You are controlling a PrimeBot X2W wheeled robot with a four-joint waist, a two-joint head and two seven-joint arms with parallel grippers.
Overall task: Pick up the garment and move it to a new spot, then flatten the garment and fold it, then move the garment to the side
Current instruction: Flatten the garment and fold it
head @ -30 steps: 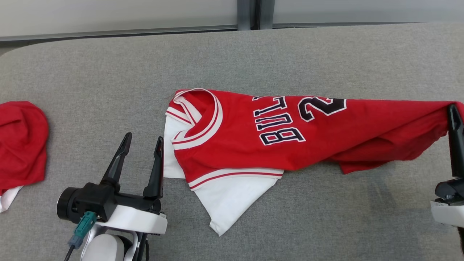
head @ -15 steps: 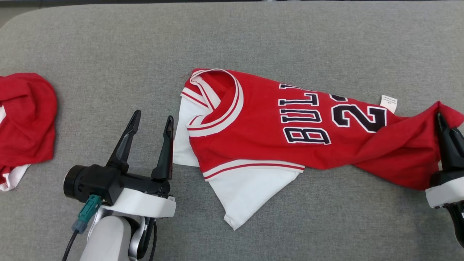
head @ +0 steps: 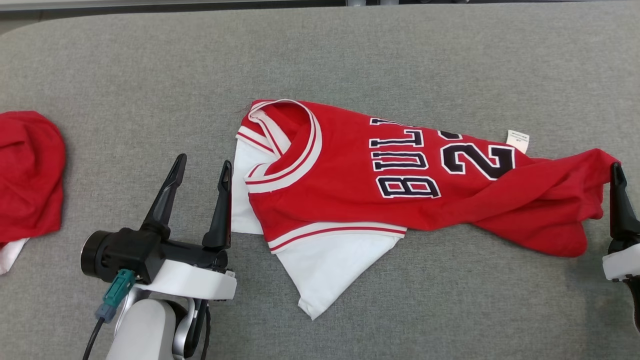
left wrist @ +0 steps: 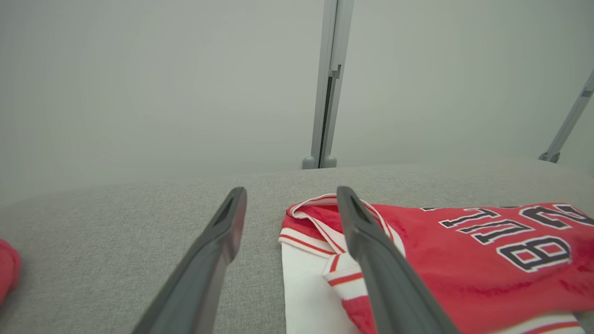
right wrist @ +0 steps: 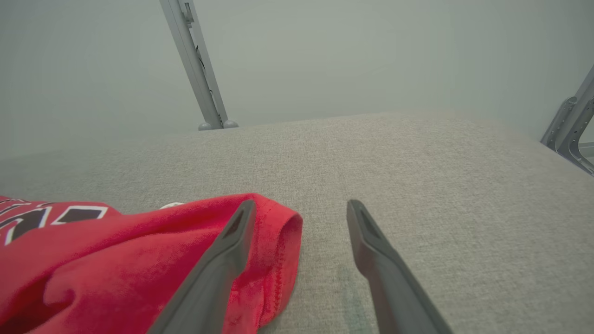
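Note:
The garment [head: 350, 170] is a red jersey with dark lettering and white sleeves, lying crumpled across the middle of the grey table [head: 400, 55]. My left gripper [head: 204, 161] stands open just left of its collar and white sleeve; in the left wrist view the left gripper [left wrist: 291, 192] has the collar behind its right finger. In the right wrist view my right gripper [right wrist: 301, 204] is open at the garment's [right wrist: 116, 260] red hem, which lies loose on the table against its left finger. One right finger [head: 620, 210] shows at the head view's right edge.
A second red cloth [head: 27, 180] lies bunched at the table's left edge. A white label [head: 518, 140] pokes out behind the jersey's number. Bare grey table stretches behind and in front of the jersey. Metal frame posts [left wrist: 327, 93] stand beyond the far edge.
My right gripper has opened and let go of the hem, and the jersey's right end has dropped onto the table. The head camera has shifted. The left gripper has stayed open.

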